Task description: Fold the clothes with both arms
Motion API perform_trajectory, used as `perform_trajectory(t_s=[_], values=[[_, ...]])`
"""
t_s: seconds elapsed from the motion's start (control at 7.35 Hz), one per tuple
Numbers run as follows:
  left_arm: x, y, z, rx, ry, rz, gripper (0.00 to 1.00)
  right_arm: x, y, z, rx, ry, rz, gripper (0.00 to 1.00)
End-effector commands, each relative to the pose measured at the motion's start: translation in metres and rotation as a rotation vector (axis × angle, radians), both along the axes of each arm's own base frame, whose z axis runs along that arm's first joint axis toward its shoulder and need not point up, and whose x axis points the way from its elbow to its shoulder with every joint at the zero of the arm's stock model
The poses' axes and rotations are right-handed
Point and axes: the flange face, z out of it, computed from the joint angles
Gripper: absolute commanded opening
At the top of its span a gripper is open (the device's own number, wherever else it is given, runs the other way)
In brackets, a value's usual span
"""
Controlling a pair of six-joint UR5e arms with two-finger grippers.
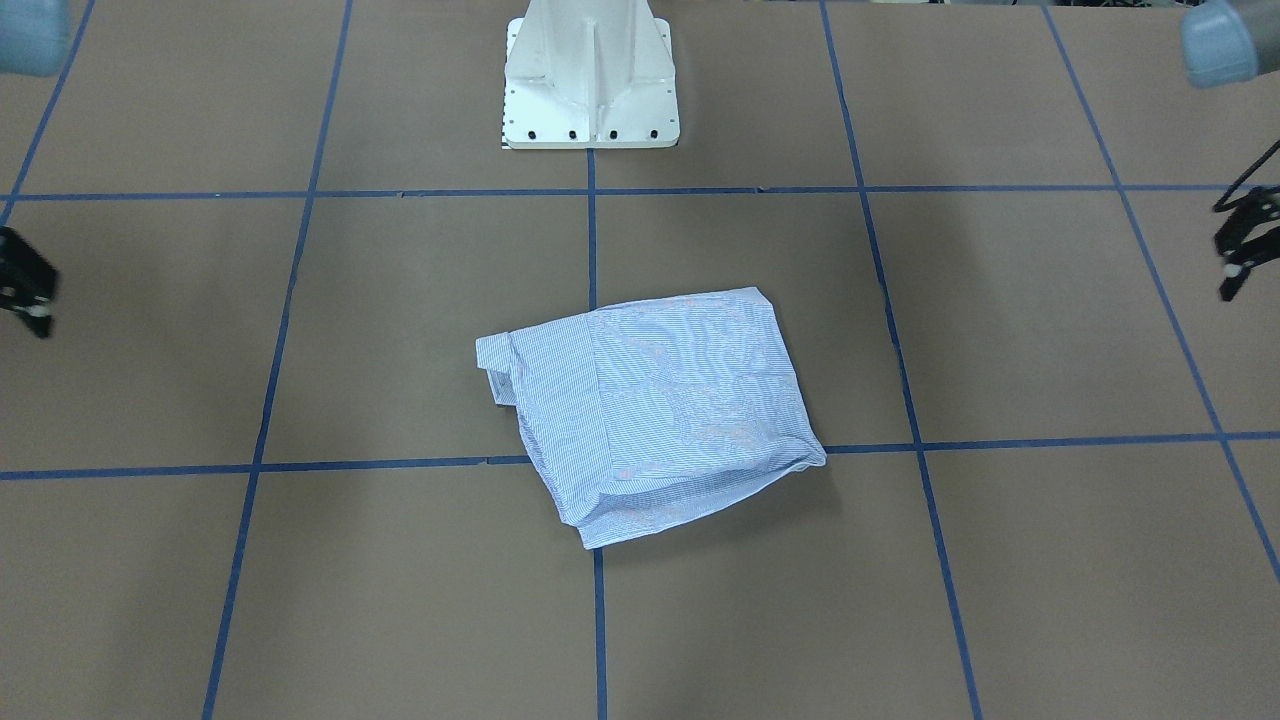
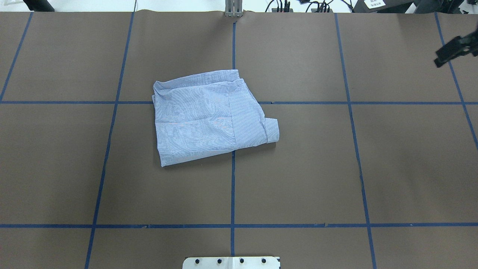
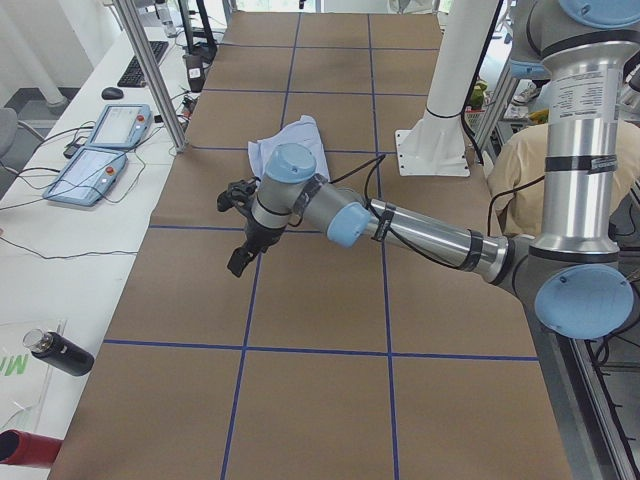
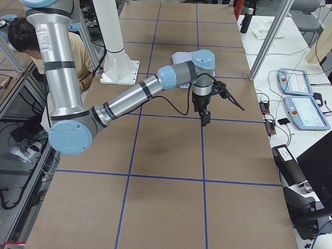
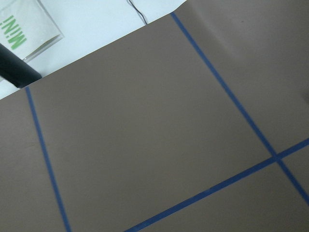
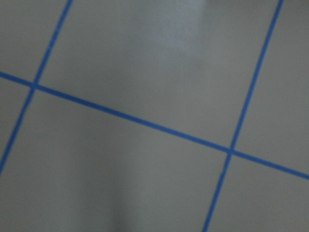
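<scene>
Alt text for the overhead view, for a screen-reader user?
A folded blue-striped shirt lies alone, just left of centre, on a brown table gridded with blue tape. The right gripper pokes in at the upper right edge, well away from the shirt.

A wide tabletop (image 2: 298, 168) covered in brown paper fills the room's middle, ruled into large squares by blue tape (image 2: 232, 186). Along one long edge runs a white bench (image 3: 40, 280) carrying two touch-screen pendants (image 3: 118, 125), a keyboard (image 3: 140, 62), a mouse (image 3: 112, 93) and a black bottle (image 3: 58, 354) standing upright. Aluminium posts (image 3: 150, 70) rise at the seam between bench and tabletop. Black cables (image 2: 283, 5) bunch at the tabletop's far edge. A dark-haired person (image 4: 23, 33) sits at the opposite side. The light is even and soft.
</scene>
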Motion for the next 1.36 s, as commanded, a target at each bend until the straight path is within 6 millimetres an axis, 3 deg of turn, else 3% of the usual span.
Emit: perform_trajectory(t_s=[0.0,0.14,0.27,0.54,0.68,0.95,1.22], values=[[-0.041,0.055,0.072,-0.139,-0.013,-0.048,1.0,0.044,0.093,0.114,-0.143,-0.015,-0.007,1.0],[-0.046,0.065,0.118,-0.226,-0.003,-0.075,1.0,0.045,0.107,0.139,-0.181,-0.007,0.01,1.0],[-0.056,0.068,0.118,-0.237,0.006,-0.105,1.0,0.046,0.106,0.142,-0.199,0.003,0.077,1.0],[-0.044,0.076,0.126,-0.284,0.161,-0.051,1.0,0.047,0.106,0.166,-0.143,0.003,0.118,1.0],[-0.041,0.089,0.13,-0.308,0.184,-0.055,1.0,0.046,0.105,0.153,-0.122,-0.01,0.123,1.0],[-0.04,0.089,0.13,-0.418,0.228,-0.193,1.0,0.045,0.107,0.15,-0.124,-0.024,0.119,1.0],[-0.038,0.09,0.131,-0.394,0.213,-0.155,1.0,0.043,0.109,0.147,-0.127,-0.063,0.114,1.0]])
